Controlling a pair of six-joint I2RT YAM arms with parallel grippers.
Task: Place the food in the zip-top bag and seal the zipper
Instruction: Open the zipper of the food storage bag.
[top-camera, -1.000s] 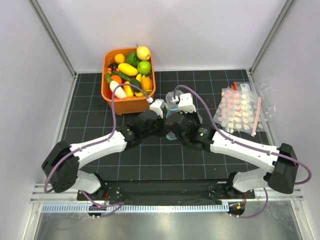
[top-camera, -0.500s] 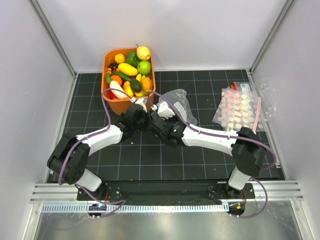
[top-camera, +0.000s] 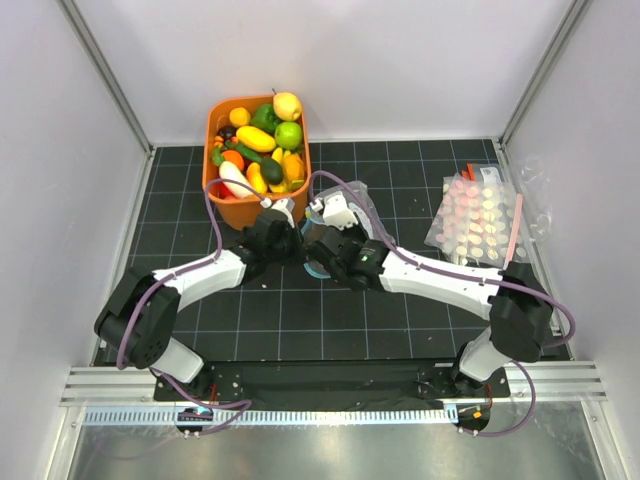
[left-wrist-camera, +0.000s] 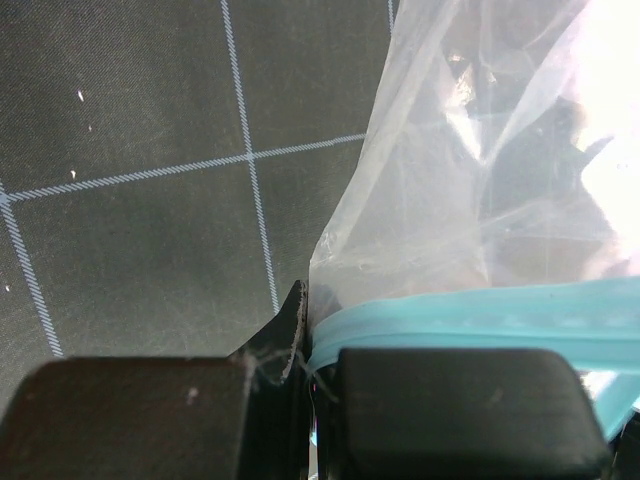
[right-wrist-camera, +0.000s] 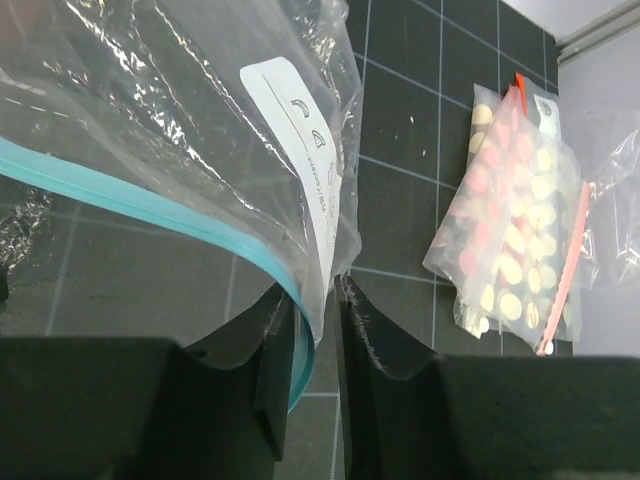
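Note:
The zip-top bag (top-camera: 358, 192) is a clear pouch hanging between my two grippers, just right of the orange basket (top-camera: 228, 210). Its teal zipper (left-wrist-camera: 480, 312) runs into my left gripper (left-wrist-camera: 310, 350), which is shut on the strip's end. My right gripper (right-wrist-camera: 315, 295) stands open a little. The zipper (right-wrist-camera: 150, 205) and the bag's edge (right-wrist-camera: 300, 130) pass loosely between its fingers, lying against the left one. The food (top-camera: 256, 139) is glossy toy fruit and vegetables piled in the basket. In the top view the left gripper (top-camera: 287, 215) and right gripper (top-camera: 322, 222) sit close together.
Crinkled clear packs with pink dots (top-camera: 478, 222) lie at the right of the black gridded mat (top-camera: 300, 310), also in the right wrist view (right-wrist-camera: 515, 210). White walls enclose the mat on three sides.
Both grippers carried the bag left and down toward the basket. The right gripper's jaws have parted from shut to slightly open.

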